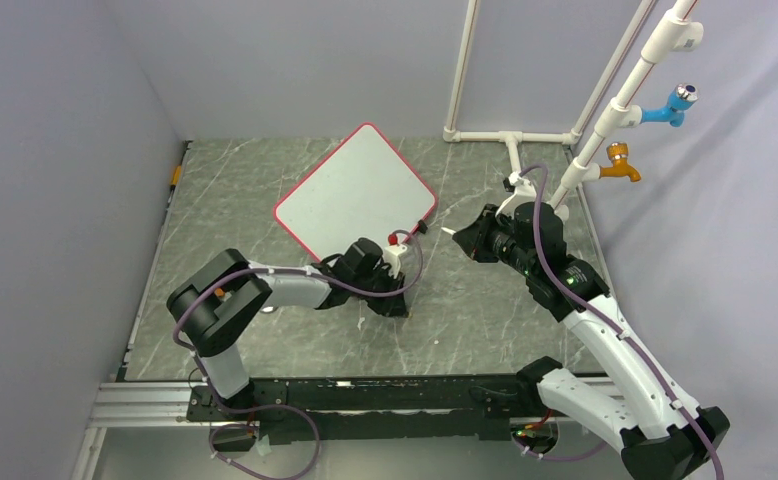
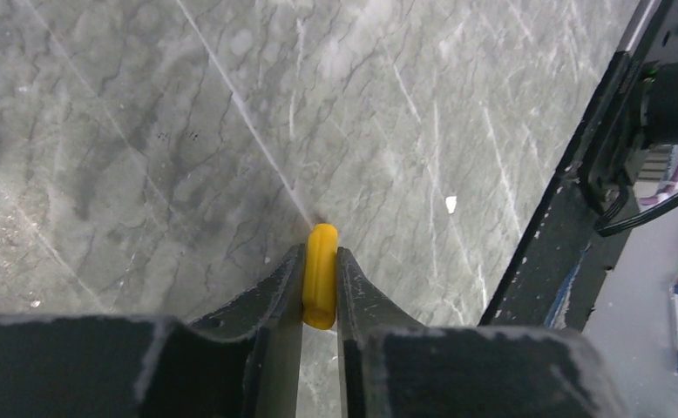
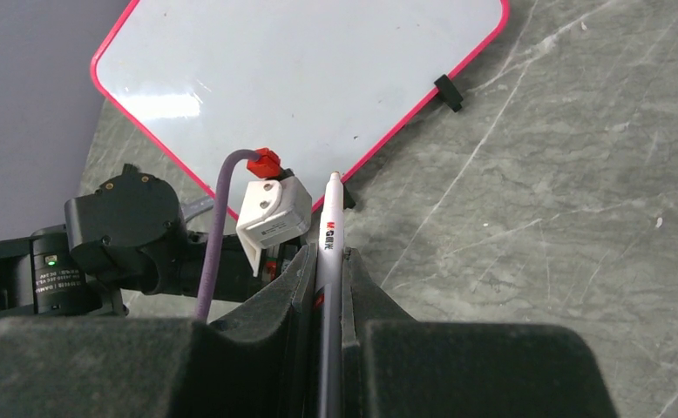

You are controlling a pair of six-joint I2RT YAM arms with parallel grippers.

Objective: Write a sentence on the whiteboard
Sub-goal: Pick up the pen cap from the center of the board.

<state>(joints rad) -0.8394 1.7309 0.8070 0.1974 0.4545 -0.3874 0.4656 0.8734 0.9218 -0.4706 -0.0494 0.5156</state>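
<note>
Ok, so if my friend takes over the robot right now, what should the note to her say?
The left gripper is shut on a small yellow cap, probably the marker's, low over the table.
The right gripper is shut on the marker, with its tip pointing toward the whiteboard.
The whiteboard lies flat on the table, turned corner-on to the arms, with no writing on it.
Done: marker in hand, cap seemingly off.
Left to do: bring the tip to the board and write the whole sentence.
</note>
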